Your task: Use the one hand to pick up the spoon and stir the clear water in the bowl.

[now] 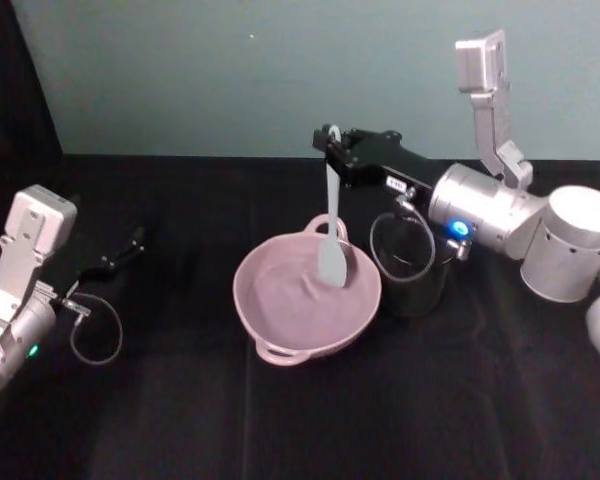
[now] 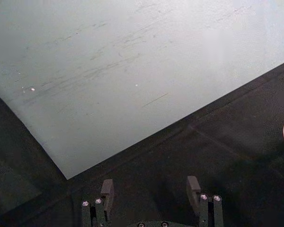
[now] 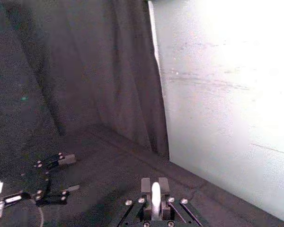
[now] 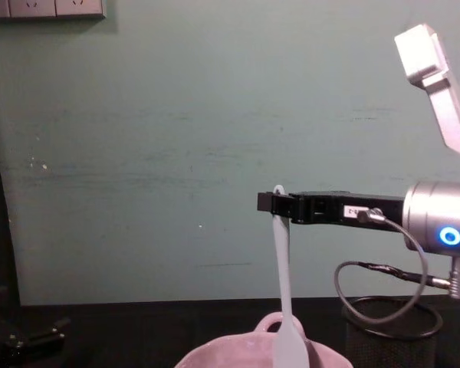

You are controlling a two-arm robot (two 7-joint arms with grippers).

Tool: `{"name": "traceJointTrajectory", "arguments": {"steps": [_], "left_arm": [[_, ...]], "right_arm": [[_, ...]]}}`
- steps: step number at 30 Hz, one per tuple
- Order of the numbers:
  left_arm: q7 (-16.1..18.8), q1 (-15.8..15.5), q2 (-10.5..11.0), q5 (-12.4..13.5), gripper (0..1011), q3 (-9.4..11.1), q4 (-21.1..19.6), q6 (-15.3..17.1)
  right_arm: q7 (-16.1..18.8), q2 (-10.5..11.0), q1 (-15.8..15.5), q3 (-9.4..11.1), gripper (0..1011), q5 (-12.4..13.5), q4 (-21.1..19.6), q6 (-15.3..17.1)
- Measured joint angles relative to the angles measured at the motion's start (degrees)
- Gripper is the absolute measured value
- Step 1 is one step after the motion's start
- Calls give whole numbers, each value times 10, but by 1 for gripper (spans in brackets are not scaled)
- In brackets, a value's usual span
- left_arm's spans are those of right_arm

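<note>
— Where is the spoon (image 1: 332, 232)?
— It hangs upright over the far right part of the bowl (image 1: 248, 312), with its flat head down inside against the pink. The handle end with the hole sticks up just above the right gripper (image 1: 332, 152).

— How do the fingers hold it?
— They are closed on the top of the handle from both sides. In the right wrist view the white handle sits pinched between them. The arm reaches in from the right, level above the table (image 1: 180, 410).

— Is the head in the clear water (image 1: 290, 300)?
— Hard to tell. The water hardly shows against the pink, and a faint crease beside the head is all I can make out. In the chest view the bottom edge cuts off the bowl, so the spoon's tip is lost there.

— What stands beside the bowl?
— A black mesh cup (image 1: 412, 272), just to its right, partly behind the arm's grey cable (image 1: 380, 240).

— And the left gripper (image 1: 128, 247)?
— It lies low at the left of the table, well apart from the bowl, dark against the dark table. Its wrist view shows the two fingers spread wide.
</note>
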Motion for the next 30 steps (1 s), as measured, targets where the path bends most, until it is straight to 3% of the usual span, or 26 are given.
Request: {"name": "traceJointTrajectory", "arguments": {"steps": [7, 15, 19, 30], "left_arm": [[0, 0, 0, 0, 1011, 0, 0, 0], [0, 0, 0, 0, 1011, 0, 0, 0], [0, 0, 0, 0, 1011, 0, 0, 0], [0, 0, 0, 0, 1011, 0, 0, 0]], "right_arm": [[-7, 12, -30, -2, 109, 2, -48, 8], [-6, 3, -39, -18, 109, 5, -67, 9], [-1, -10, -29, -29, 109, 5, -53, 7], [26, -71, 34, -52, 109, -1, 54, -20]]}}
